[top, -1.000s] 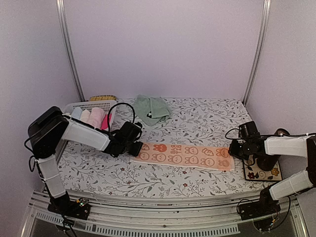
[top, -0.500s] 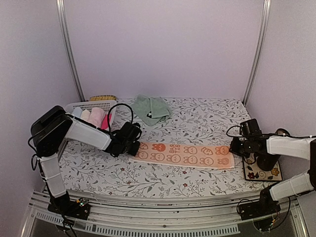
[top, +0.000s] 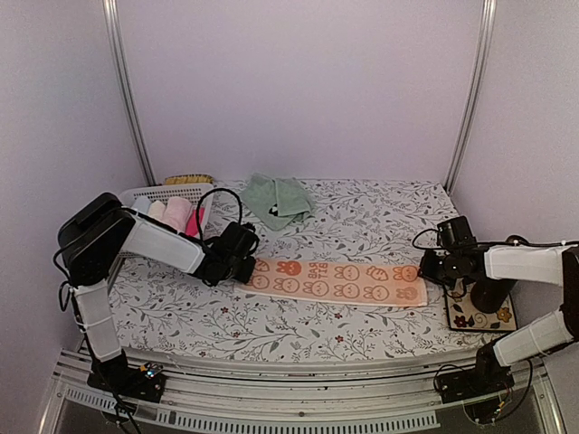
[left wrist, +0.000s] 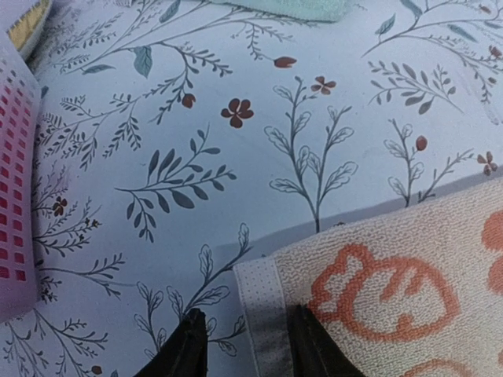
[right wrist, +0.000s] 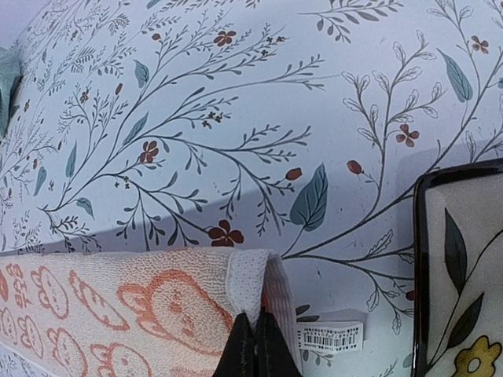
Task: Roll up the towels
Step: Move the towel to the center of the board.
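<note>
A cream towel (top: 335,282) with an orange rabbit print lies stretched flat across the middle of the flowered table. My left gripper (top: 246,268) is at its left end. In the left wrist view the gripper (left wrist: 247,345) stands open, one finger on the cloth-covered table and the other on the towel (left wrist: 377,283), with the flat hem between them. My right gripper (top: 425,271) is at the right end. In the right wrist view that gripper (right wrist: 258,338) is shut on the towel's (right wrist: 118,306) hem, which is pinched up into a fold. A pale green towel (top: 279,199) lies crumpled at the back.
A white lattice basket (top: 145,194) holding rolled cloths stands at the back left, close to the left arm (left wrist: 16,196). A flowered tray (top: 479,316) with a dark cup (top: 488,294) sits by the right arm (right wrist: 464,259). A barcode label (right wrist: 330,336) lies beside the towel's right end.
The right gripper has closed on the towel's right hem and lifted it into a fold. The left jaws have narrowed around the left hem. The towel has shifted slightly toward the back.
</note>
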Available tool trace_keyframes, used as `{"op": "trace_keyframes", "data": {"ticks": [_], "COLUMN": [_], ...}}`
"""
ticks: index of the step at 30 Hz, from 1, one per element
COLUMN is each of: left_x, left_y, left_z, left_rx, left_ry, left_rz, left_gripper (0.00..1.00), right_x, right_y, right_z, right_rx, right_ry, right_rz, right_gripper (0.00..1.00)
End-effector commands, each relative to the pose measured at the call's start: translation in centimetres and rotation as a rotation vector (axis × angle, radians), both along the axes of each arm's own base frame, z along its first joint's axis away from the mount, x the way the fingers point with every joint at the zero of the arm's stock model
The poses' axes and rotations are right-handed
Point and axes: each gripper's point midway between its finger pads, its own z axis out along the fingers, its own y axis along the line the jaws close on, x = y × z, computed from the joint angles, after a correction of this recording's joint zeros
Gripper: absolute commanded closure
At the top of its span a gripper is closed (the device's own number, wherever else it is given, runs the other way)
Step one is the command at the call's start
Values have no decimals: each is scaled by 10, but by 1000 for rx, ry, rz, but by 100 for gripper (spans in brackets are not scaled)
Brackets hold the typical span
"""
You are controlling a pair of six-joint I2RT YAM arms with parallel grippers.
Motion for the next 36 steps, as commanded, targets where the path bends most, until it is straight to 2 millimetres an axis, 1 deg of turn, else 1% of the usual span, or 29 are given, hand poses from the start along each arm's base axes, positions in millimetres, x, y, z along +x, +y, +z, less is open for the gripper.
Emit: {"op": "trace_keyframes", "data": {"ticks": [1, 4, 7, 14, 16, 17, 18, 23, 27, 30, 36], "left_x": [-4, -4, -4, -3, -3, -5, -6, -6, -6, -6, -4], "left_y": [17, 17, 18, 23, 23, 25, 26, 28, 30, 30, 31], "left_z": [-22, -21, -22, -22, -22, -33, -35, -37, -37, -37, -37], "left_rx": [62, 63, 69, 73, 74, 90, 95, 101, 103, 104, 103], "left_ry": [62, 60, 60, 59, 60, 80, 86, 89, 89, 89, 86], "left_rz": [29, 31, 34, 50, 52, 53, 53, 61, 64, 66, 74], "left_gripper": [61, 61, 61, 62, 63, 63, 63, 65, 65, 65, 63], "right_x": [20, 24, 27, 31, 31, 32, 32, 30, 32, 34, 41], "right_y": [-1, 1, 1, -3, -3, -4, -5, -4, -5, -5, -2], "right_z": [6, 4, 7, 21, 20, 19, 18, 17, 23, 19, 6], "right_rx": [-1, 3, 5, -8, -14, -19, -24, -20, -20, -24, -25], "right_ry": [-44, -41, -50, -86, -83, -79, -75, -73, -92, -87, -71], "right_rz": [-29, -27, -34, -50, -51, -52, -56, -57, -64, -63, -57], "right_gripper": [98, 98, 98, 98, 98, 98, 98, 98, 98, 98, 98]}}
